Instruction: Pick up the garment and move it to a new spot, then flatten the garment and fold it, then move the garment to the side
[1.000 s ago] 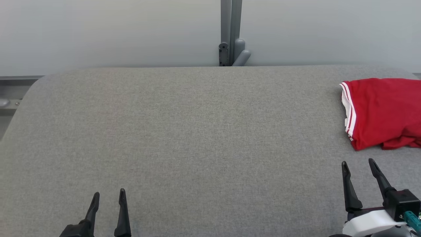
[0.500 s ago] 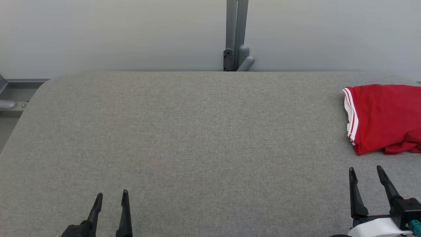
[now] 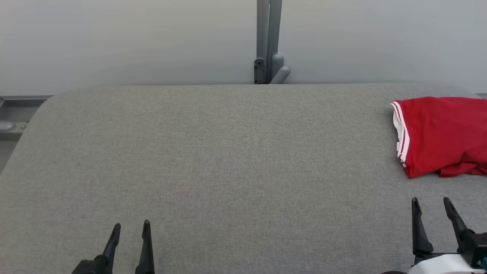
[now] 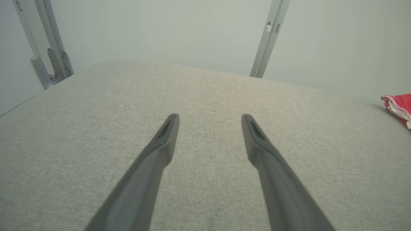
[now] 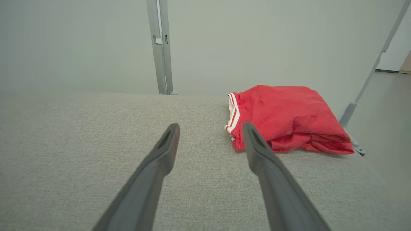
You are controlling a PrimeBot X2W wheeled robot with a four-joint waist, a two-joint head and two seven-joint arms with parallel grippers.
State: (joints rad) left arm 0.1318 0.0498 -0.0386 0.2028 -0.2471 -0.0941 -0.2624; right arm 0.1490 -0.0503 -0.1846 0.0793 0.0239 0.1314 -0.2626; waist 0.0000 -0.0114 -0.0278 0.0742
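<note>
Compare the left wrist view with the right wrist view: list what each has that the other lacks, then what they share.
Left wrist view: open left claw, hinged grey bracket at upper left. Right wrist view: open right claw, floor at right, the whole red garment with its white-striped edge. Shared: grey padded table, pale wall, a grey post, and the garment, just a corner at the left wrist view's right edge.

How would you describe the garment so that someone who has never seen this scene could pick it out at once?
Start from the wide table covered in grey fabric. Near its right end, just beyond the right gripper, lies the garment, a loosely folded bundle. It is bright red against the grey, with white stripes along its left edge.
</note>
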